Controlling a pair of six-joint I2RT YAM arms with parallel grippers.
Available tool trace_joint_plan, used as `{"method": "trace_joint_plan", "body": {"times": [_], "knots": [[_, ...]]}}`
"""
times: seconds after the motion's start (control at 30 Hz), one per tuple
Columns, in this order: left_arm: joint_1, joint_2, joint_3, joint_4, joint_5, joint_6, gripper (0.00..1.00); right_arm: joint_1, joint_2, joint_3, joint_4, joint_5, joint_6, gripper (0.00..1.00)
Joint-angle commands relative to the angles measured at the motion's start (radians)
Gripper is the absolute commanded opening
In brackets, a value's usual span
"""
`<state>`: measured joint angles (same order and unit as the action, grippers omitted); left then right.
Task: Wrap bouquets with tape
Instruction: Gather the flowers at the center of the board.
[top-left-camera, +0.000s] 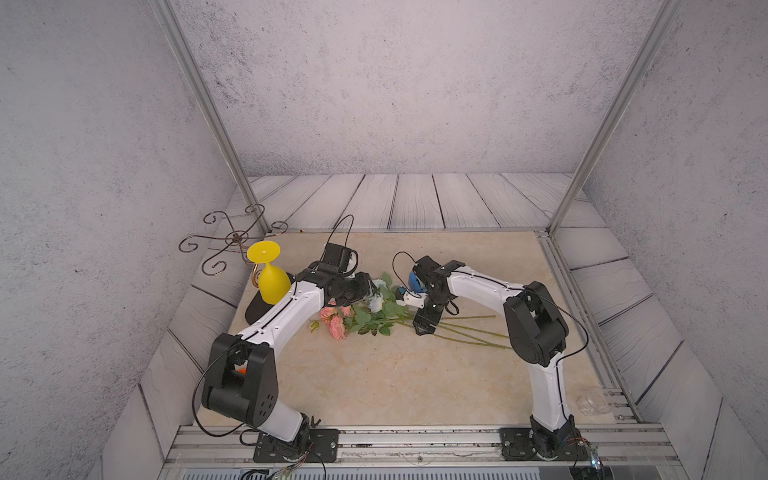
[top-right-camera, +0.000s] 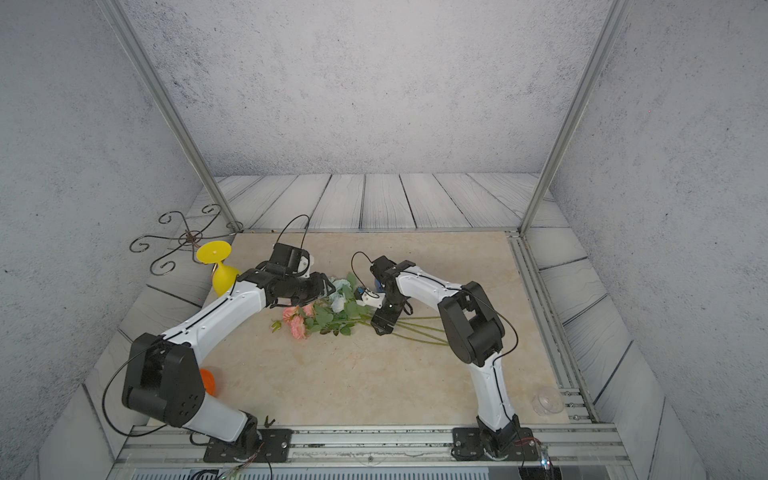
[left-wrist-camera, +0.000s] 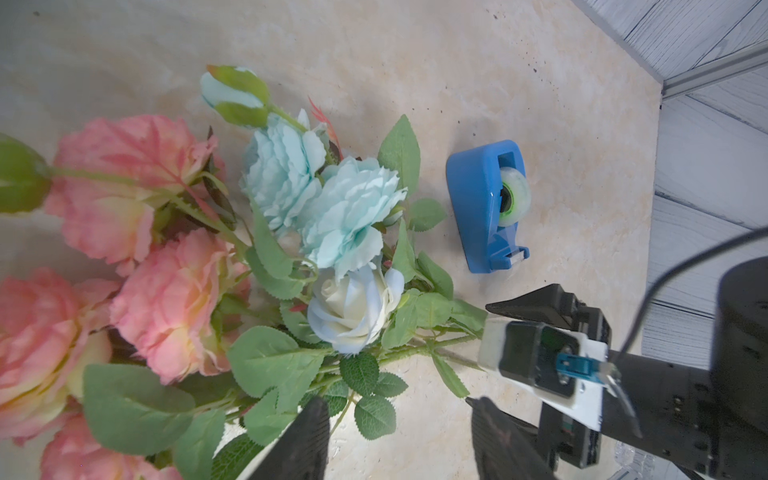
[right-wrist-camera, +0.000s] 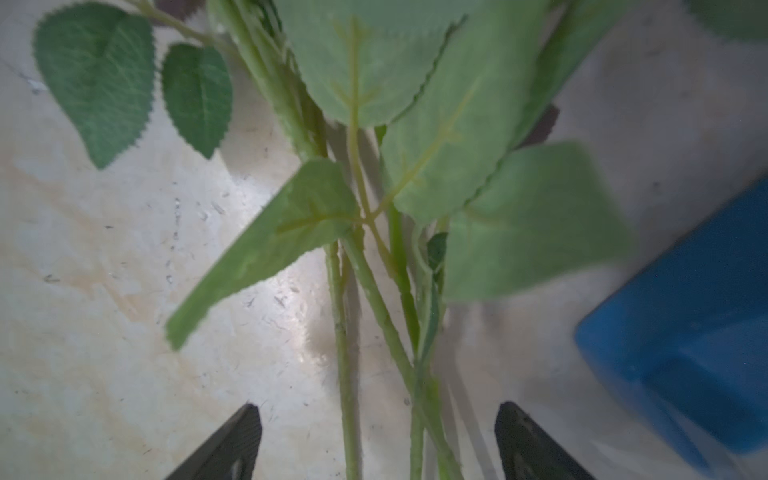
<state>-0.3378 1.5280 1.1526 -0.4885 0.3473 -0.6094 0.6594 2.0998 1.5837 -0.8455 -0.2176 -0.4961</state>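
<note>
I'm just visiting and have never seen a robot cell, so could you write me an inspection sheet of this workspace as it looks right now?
Surface: beige marbled tabletop, few dark specks.
Job's things: bouquet lying flat; blue tape dispenser close beside its leaves.
Clutter: upturned yellow goblet, metal scroll rack, clear cup, orange object.
Grippers: left gripper open over the leaves; right gripper open, straddling the stems.
Cables: black loops at both wrists, clear of the flowers.
Surroundings: grey walls, plank-patterned panels, aluminium posts.
</note>
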Motion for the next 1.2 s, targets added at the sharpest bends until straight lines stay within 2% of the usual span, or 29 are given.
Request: {"method": "trace_joint_plan", "body": {"times": [0.0, 0.17, 0.27, 0.37, 0.43, 0.53, 0.57, 0.73, 0.9, 1.17], "knots": [[0.006, 0.001, -0.019, -0.005, 0.002, 0.013, 0.59, 0.016, 0.042, 0.004, -0.010, 0.037, 0.015, 0.88], [0.006, 0.004, -0.038, 0.013, 0.010, 0.006, 0.59, 0.019, 0.051, -0.034, 0.014, 0.096, 0.001, 0.78], [0.008, 0.009, -0.039, 0.019, 0.021, 0.005, 0.59, 0.019, 0.036, -0.069, 0.038, 0.105, -0.026, 0.63], [0.012, 0.011, -0.038, 0.019, 0.023, 0.007, 0.59, 0.019, 0.029, -0.088, 0.044, 0.139, -0.047, 0.54], [0.019, 0.011, -0.039, 0.021, 0.029, 0.007, 0.59, 0.013, 0.031, -0.092, 0.048, 0.141, -0.074, 0.39], [0.027, 0.014, -0.039, 0.018, 0.038, 0.011, 0.59, 0.010, 0.043, -0.084, 0.056, 0.138, -0.101, 0.28], [0.029, 0.013, -0.039, 0.017, 0.040, 0.011, 0.59, 0.010, 0.051, -0.077, 0.054, 0.136, -0.114, 0.19], [0.036, 0.009, -0.045, 0.021, 0.042, 0.005, 0.59, 0.002, 0.081, -0.039, 0.049, 0.146, -0.152, 0.07], [0.035, 0.010, -0.046, 0.028, 0.042, -0.004, 0.59, -0.033, 0.101, 0.002, 0.034, 0.130, -0.160, 0.08], [0.036, 0.025, -0.032, 0.033, 0.047, -0.010, 0.59, -0.037, 0.081, -0.008, 0.036, 0.104, -0.149, 0.28]]}}
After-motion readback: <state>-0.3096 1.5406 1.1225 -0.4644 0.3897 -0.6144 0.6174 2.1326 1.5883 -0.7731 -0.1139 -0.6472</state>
